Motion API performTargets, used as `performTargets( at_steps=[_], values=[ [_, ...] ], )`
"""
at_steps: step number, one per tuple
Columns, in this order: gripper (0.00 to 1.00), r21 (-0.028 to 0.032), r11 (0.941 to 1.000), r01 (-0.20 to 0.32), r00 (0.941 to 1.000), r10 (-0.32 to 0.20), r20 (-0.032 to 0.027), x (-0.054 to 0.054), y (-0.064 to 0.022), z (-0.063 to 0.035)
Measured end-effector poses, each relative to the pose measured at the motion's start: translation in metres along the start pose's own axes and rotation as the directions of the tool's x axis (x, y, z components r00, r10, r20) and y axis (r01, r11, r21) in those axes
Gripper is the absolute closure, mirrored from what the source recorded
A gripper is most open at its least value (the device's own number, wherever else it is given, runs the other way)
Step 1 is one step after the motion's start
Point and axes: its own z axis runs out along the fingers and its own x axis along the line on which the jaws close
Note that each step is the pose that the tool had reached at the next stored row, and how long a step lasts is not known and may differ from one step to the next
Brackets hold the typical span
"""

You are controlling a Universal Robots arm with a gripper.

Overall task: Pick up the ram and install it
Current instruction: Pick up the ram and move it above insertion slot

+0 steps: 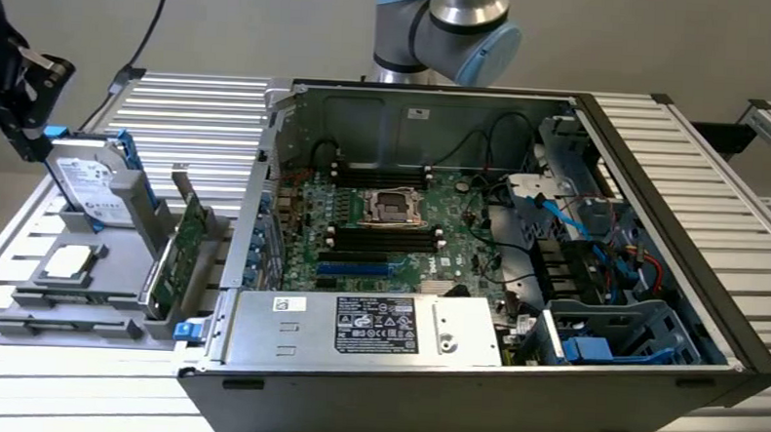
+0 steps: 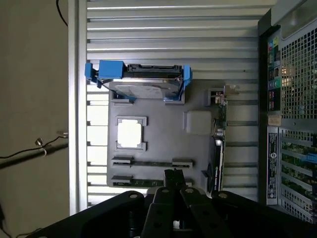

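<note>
The ram (image 2: 148,182) looks to us like a thin greenish strip, set on edge in the outermost long slot of a flat gray plastic tray (image 2: 163,144). The tray also holds a boxy hard drive (image 2: 143,84) in blue rails, a square silver processor (image 2: 130,134) and an upright green card (image 2: 218,148). The black gripper (image 2: 173,173) hangs above the tray, fingers pressed together, holding nothing. An open metal computer case (image 1: 455,414) stands beside the tray.

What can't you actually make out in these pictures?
Ram: wrist view, the pincer covers part of it on the tray.
Arm: exterior view, cut off by the top edge.
Power supply label: exterior view, print too small to read.
Expansion card: wrist view, seen edge-on, its face is hidden.
</note>
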Motion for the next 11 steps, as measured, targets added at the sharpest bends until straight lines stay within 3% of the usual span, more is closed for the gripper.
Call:
performTargets(
  at_steps=[5, 11],
  values=[
    [0.89, 0.0025, 0.9958, 0.091, 0.9958, -0.091, -0.0063, 0.0, 0.0, 0.0003],
    [0.89, 0.0046, 0.9801, 0.198, 0.9801, -0.198, -0.0139, 0.0, 0.0, 0.0003]
  ],
)
